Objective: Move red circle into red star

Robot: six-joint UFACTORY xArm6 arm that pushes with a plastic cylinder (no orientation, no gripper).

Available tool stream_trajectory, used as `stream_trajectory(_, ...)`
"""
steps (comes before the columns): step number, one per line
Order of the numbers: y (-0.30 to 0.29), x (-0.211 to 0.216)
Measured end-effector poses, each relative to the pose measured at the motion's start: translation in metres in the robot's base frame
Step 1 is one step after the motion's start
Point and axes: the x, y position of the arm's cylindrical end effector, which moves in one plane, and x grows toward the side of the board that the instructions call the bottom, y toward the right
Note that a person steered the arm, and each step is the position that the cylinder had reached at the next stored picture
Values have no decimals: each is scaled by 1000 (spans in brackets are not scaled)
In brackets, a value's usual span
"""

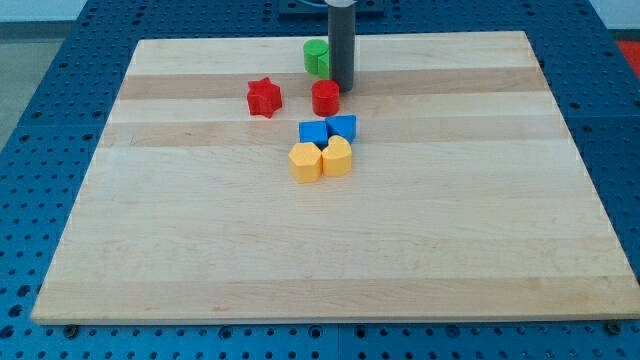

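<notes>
One red circle [325,98] lies far on the wooden board [200,250], my tip [343,88] touching its far-right edge, a bare rod gripping nothing. The red star [264,97] sits apart, left of it.

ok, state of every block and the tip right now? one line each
red circle: flat on the board, apart from the star, my tip just at its upper right.
red star: flat, alone, to the view's left of the circle.
green block: partly hidden behind the rod.
blue blocks: two, side by side, touching.
yellow blocks: two, touching, just below the blue ones.
my tip: down at the board, between green block and red circle.
</notes>
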Motion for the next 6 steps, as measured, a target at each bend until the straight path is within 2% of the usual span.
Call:
stream_trajectory(1, 43, 0)
stream_trajectory(2, 46, 15)
stream_trajectory(4, -8, 35)
stream_trajectory(6, -80, 35)
